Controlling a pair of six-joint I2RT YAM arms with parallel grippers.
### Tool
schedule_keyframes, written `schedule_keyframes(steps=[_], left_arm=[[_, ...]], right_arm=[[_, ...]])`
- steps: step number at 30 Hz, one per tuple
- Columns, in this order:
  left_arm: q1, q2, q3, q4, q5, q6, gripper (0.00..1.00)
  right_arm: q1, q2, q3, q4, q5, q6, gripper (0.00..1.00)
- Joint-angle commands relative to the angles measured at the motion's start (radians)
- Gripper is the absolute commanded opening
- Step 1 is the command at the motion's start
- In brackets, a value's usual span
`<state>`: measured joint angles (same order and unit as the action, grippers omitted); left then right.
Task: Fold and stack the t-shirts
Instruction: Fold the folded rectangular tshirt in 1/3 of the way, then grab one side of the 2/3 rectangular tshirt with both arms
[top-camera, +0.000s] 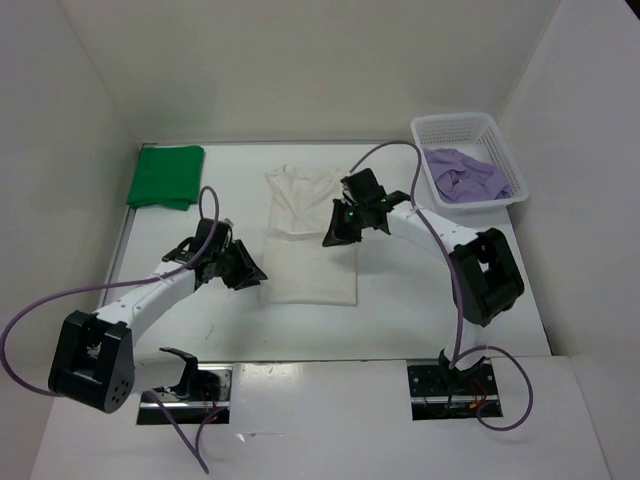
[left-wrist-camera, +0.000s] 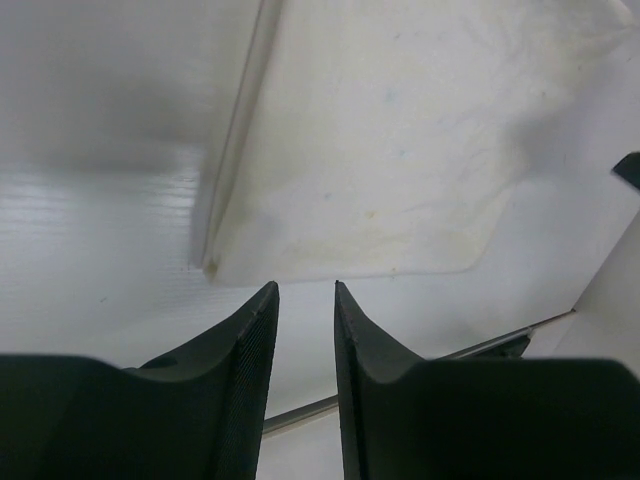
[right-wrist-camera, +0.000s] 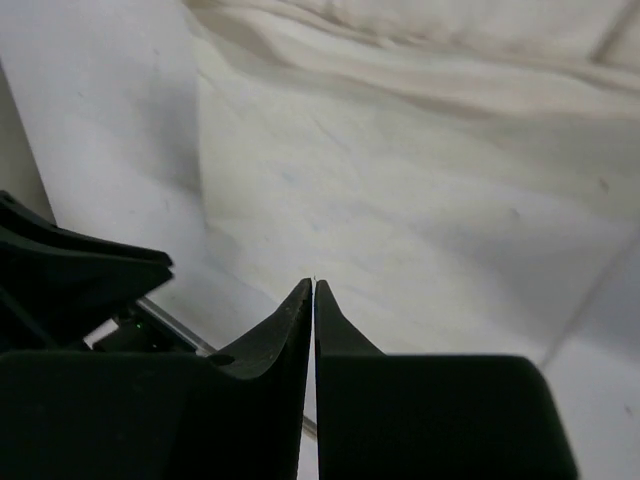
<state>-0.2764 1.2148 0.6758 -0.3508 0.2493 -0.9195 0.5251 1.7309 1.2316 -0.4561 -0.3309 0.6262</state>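
A: Far left?
B: Green t-shirt (top-camera: 166, 177), soft cloth, folded into a flat rectangle. Then the left gripper (top-camera: 250, 270): ribbed black fingers (left-wrist-camera: 245, 350) slightly parted, nothing between, beside the white shirt's left edge.
A: Centre?
B: White t-shirt (top-camera: 305, 250), thin, spread flat, wrinkled at its far end. Right gripper (top-camera: 337, 230) over it, jaws pressed together, empty.
A: Right?
B: White mesh basket (top-camera: 452, 121), containing the crumpled lavender t-shirt (top-camera: 463, 177).

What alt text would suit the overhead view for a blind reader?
A cream cloth t-shirt lies flat between a robot's left claw, at its left edge, and the right claw, above its right side. A folded bright green t-shirt sits back left; a crumpled lavender t-shirt lies in a white plastic mesh basket back right.
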Motion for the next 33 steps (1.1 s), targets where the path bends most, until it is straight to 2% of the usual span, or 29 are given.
schedule_keyframes(steps=[1,8,13,18,21,23,26,29,31,33], left_arm=[[0.002,0.057,0.04,0.001,0.033,0.027,0.36],[0.002,0.08,0.03,-0.008,0.033,0.057,0.42],[0.002,0.051,0.008,-0.05,-0.001,0.09,0.47],[0.002,0.06,-0.022,-0.07,-0.024,0.099,0.53],[0.002,0.06,-0.053,-0.031,-0.024,0.053,0.59],[0.002,0.071,-0.071,0.011,-0.024,0.036,0.62],[0.011,0.123,-0.081,0.053,-0.002,0.014,0.62],[0.011,0.147,-0.058,0.071,-0.013,0.004,0.59],[0.011,0.158,-0.048,0.084,-0.027,-0.007,0.56],[0.011,0.158,-0.048,0.114,-0.039,-0.018,0.52]], right_arm=[[0.047,0.111,0.091,0.045,-0.032,-0.028,0.07],[0.047,0.349,0.306,0.085,-0.062,-0.048,0.07],[-0.002,0.485,0.431,0.073,-0.105,-0.048,0.06],[-0.011,0.507,0.442,0.073,-0.178,-0.048,0.06],[-0.011,0.498,0.401,0.097,-0.22,-0.046,0.06],[-0.033,0.487,0.401,0.097,-0.246,-0.046,0.09],[-0.033,0.406,0.378,0.063,-0.238,-0.082,0.2],[-0.042,0.249,0.28,0.068,-0.198,-0.094,0.39],[-0.054,0.164,0.151,0.094,-0.198,-0.066,0.51],[-0.063,0.047,0.009,0.116,-0.198,-0.046,0.53]])
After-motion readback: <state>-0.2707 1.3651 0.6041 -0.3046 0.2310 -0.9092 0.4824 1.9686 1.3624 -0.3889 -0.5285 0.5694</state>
